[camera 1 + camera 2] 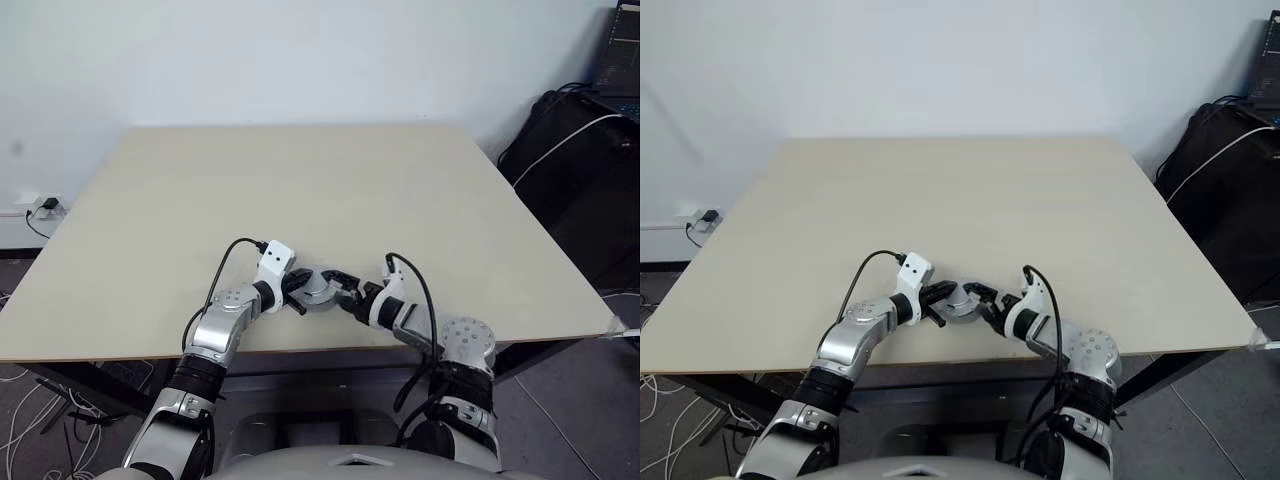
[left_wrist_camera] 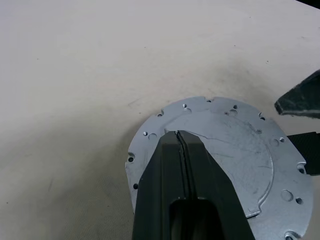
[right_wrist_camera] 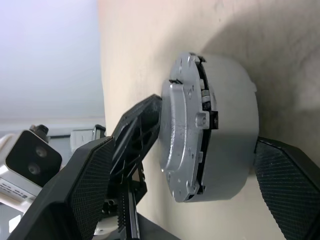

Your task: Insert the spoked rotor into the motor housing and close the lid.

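The left gripper (image 2: 180,136), fingers clenched together, presses on the lid (image 2: 235,150). The right wrist view reveals the motor housing (image 3: 225,130) between the right gripper's (image 3: 195,185) spread fingers.

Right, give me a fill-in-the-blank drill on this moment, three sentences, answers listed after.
1. The left pincer has its two black fingers pressed ____ on top of the lid.
2. The right pincer stands ____, one finger on each side of the motor housing.
3. The assembled motor sits on the ____ table, near the edge closest to the robot.

Missing words: shut; open; beige
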{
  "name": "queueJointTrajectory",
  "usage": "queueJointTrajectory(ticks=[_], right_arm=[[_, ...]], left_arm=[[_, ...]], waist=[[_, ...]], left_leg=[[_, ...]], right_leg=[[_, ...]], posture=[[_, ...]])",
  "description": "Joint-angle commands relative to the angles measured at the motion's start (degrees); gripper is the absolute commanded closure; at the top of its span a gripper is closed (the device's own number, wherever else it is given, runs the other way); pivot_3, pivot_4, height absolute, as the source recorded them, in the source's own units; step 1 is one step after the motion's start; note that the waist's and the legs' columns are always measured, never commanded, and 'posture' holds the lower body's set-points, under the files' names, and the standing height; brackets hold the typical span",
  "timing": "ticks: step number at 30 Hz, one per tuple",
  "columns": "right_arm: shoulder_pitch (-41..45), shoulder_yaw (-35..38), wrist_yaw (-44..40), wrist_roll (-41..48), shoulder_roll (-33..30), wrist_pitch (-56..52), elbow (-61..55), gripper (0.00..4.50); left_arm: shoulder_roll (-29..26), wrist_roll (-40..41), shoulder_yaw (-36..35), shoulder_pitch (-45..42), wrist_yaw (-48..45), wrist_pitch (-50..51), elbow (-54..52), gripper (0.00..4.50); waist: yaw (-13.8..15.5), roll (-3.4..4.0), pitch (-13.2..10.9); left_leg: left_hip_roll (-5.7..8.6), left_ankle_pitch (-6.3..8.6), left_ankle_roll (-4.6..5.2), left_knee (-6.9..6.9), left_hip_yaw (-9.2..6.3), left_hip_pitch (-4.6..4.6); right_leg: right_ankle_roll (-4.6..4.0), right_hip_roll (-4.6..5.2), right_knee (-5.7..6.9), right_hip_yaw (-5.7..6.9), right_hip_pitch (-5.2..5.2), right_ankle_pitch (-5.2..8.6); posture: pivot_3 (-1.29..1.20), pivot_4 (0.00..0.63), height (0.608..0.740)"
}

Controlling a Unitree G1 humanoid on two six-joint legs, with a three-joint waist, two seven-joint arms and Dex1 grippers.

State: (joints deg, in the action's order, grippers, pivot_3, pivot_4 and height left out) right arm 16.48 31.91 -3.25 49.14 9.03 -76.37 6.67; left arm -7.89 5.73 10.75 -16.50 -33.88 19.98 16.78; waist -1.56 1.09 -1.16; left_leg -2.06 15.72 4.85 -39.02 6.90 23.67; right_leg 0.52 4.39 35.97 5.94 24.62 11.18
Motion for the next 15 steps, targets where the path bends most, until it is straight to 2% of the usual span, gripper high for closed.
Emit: queueJointTrajectory(ticks=[1, 3, 5, 7, 13, 14, 15], right_arm=[[0.21, -1.43, -0.43, 3.32, 3.18, -0.64, -1.60, 0.02], [-0.07, -1.94, -0.27, 3.22, 2.71, -1.50, -1.61, 0.02], [-0.41, -2.29, -0.19, 3.09, 2.45, -1.77, -1.71, 0.41], [-0.46, -2.10, -0.09, 3.06, 2.45, -1.74, -1.68, 0.90], [-0.41, -1.90, 0.54, 2.67, 2.44, -1.37, -1.58, 2.93], [-0.42, -1.90, 0.65, 2.62, 2.40, -1.34, -1.56, 3.19], [-0.44, -1.93, 0.79, 2.53, 2.35, -1.34, -1.55, 3.23]], left_arm=[[0.08, -0.28, 1.06, 0.85, -0.19, 1.67, 0.88, 4.50], [0.11, -0.27, 1.04, 0.80, -0.19, 1.64, 0.97, 4.50], [0.10, -0.26, 0.98, 0.78, -0.16, 1.60, 1.04, 4.50], [0.06, -0.25, 0.91, 0.85, -0.16, 1.61, 0.95, 4.50], [0.20, -0.33, 0.64, 0.94, -0.14, 1.67, 0.85, 4.50], [0.23, -0.36, 0.61, 0.94, -0.14, 1.66, 0.86, 4.50], [0.25, -0.37, 0.59, 0.93, -0.15, 1.65, 0.87, 4.50]], waist=[[0.01, 0.00, 0.00], [0.01, 0.00, 0.00], [0.01, 0.00, 0.00], [0.03, 0.01, 0.00], [0.03, 0.01, -0.01], [0.03, 0.00, -0.01], [0.03, 0.01, -0.01]], left_leg=[[0.00, 0.00, 0.00, 0.00, 0.00, 0.00], [0.00, 0.00, 0.00, -0.01, 0.00, -0.01], [0.00, 0.00, 0.00, 0.00, 0.00, -0.01], [0.00, 0.00, 0.00, 0.00, 0.00, -0.01], [0.00, 0.00, 0.00, -0.01, 0.00, 0.00], [0.00, 0.00, 0.00, 0.00, 0.00, 0.00], [0.00, 0.00, 0.00, 0.00, 0.00, 0.00]], right_leg=[[0.00, 0.00, 0.00, 0.00, 0.00, 0.00], [0.00, 0.00, 0.00, 0.00, 0.00, 0.00], [0.00, 0.00, 0.00, 0.00, 0.00, 0.00], [0.00, 0.00, 0.00, -0.01, 0.00, 0.00], [0.00, 0.01, 0.00, -0.01, 0.00, 0.00], [0.01, 0.00, 0.00, 0.00, 0.00, 0.00], [0.00, 0.00, 0.00, 0.00, 0.00, 0.00]], posture=[[0.00, 0.000, 0.740], [0.00, 0.000, 0.740], [0.00, 0.000, 0.740], [0.00, 0.000, 0.740], [0.00, 0.000, 0.740], [0.00, 0.000, 0.740], [0.00, 0.000, 0.740]])
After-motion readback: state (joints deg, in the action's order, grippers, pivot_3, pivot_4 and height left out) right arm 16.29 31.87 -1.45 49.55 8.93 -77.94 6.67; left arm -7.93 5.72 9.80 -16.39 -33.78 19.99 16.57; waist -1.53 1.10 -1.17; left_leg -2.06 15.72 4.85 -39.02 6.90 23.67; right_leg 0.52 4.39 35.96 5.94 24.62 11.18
